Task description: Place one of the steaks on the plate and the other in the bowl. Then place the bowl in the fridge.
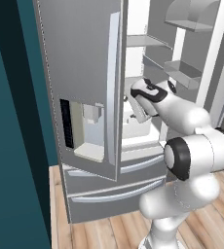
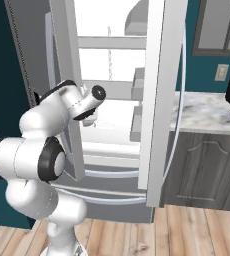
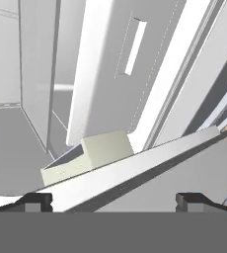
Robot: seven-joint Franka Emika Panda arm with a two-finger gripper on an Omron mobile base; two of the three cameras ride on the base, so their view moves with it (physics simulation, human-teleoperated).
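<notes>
The white arm (image 1: 192,146) rises from the wood floor (image 2: 197,230) close to the base and bends forward at its dark elbow joint, reaching into the fridge (image 1: 84,73). In the hand view the tool (image 3: 114,200) has its two dark finger tips (image 3: 36,200) set far apart at the bottom edge, jaws wide open, with nothing between them and nothing touching them. Just ahead of the tips runs a slanted pale edge, and beyond it sits a cream-coloured block (image 3: 93,153) on a grey ledge inside the fridge; what that block is cannot be told.

In the left base view the hand is at the gap between the fridge's two upper doors, level with the lower white shelf. The left door (image 1: 82,92) carries the water dispenser (image 1: 84,131) and is swung partly open; below it lie the two grey drawers (image 1: 114,194). The right door (image 2: 159,100) is opened out toward the room, and its inner bins (image 1: 182,73) show in the left base view. Behind the hand is the bright white interior with its shelves (image 2: 112,90).

Farther right, in the right base view, a marbled counter (image 2: 207,112) tops grey wood cabinets (image 2: 202,170), with a teal wall (image 2: 207,65) behind.
</notes>
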